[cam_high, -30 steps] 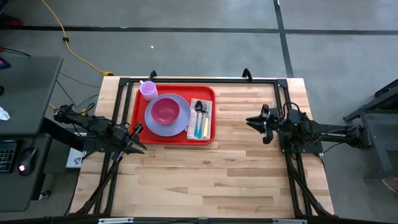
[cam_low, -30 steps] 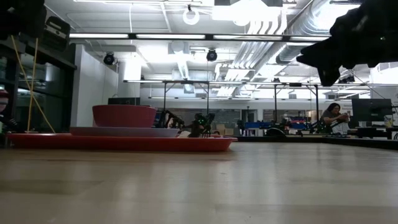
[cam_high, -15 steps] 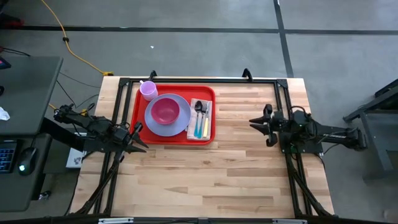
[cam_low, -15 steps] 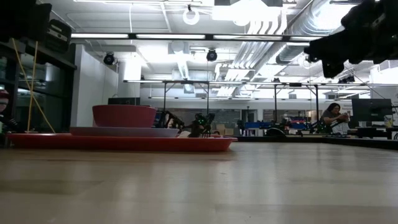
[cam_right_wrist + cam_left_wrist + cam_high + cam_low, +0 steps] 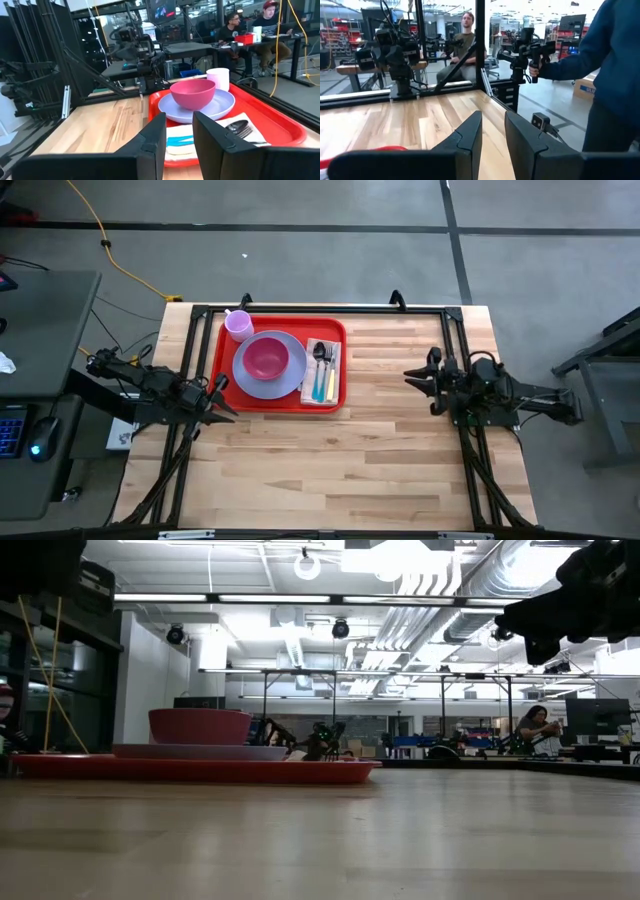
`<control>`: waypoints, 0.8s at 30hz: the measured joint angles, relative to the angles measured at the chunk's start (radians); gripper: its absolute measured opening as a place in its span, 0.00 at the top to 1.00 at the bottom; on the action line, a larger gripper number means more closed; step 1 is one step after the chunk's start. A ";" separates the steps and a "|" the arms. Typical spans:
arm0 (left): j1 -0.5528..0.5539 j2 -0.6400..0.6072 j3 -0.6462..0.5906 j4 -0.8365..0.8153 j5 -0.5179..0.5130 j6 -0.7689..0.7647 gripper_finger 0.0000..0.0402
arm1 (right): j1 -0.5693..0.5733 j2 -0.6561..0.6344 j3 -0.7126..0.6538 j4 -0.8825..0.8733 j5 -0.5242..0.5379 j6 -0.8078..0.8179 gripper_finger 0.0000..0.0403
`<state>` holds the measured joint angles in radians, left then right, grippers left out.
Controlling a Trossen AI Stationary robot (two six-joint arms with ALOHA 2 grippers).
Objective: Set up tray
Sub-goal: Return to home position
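Note:
The red tray lies flat on the far left part of the table. It carries a lavender plate with a pink bowl on it, a lavender cup at its far left corner, and a napkin with cutlery along its right side. My left gripper hovers by the tray's near left corner, open by a narrow gap. My right gripper hangs above the table's right side, facing the tray, also narrowly open. Neither touches anything.
Bare wood spans the table's middle and near half. Black frame bars run along the far edge and both sides. Beyond the table, a person in a blue sleeve stands close by, and others sit at desks.
My right gripper has drawn back a little toward the table's right edge and risen slightly. The tray and everything on it have stayed in place.

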<state>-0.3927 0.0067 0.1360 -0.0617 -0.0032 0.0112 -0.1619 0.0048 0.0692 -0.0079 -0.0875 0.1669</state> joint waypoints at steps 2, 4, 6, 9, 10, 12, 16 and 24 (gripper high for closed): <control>0.000 0.000 0.000 0.008 0.000 0.011 0.71 | 0.000 0.001 0.000 -0.005 0.003 0.000 0.82; 0.000 0.000 0.000 0.010 0.000 0.012 0.71 | 0.000 0.001 0.000 -0.005 0.002 0.000 0.82; 0.000 0.000 0.000 0.007 0.000 0.012 0.71 | 0.000 0.001 0.000 -0.005 0.002 -0.003 0.82; 0.000 0.000 0.000 -0.003 -0.012 0.011 0.71 | 0.000 0.001 0.000 -0.013 0.002 0.008 0.82; 0.000 0.000 0.000 -0.011 -0.023 0.011 0.71 | 0.000 0.001 0.000 -0.018 0.002 0.015 0.82; 0.000 0.000 0.000 -0.025 -0.036 0.011 0.71 | 0.000 0.001 0.000 -0.038 0.002 0.041 0.82; 0.000 0.000 0.000 -0.023 -0.040 0.011 0.71 | 0.000 0.001 0.000 -0.069 0.002 0.117 0.82; 0.000 0.000 0.000 -0.016 -0.036 0.007 0.71 | 0.000 0.001 0.000 -0.071 0.002 0.169 0.82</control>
<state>-0.3927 0.0071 0.1360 -0.0776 -0.0391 0.0185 -0.1619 0.0055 0.0690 -0.0788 -0.0853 0.3360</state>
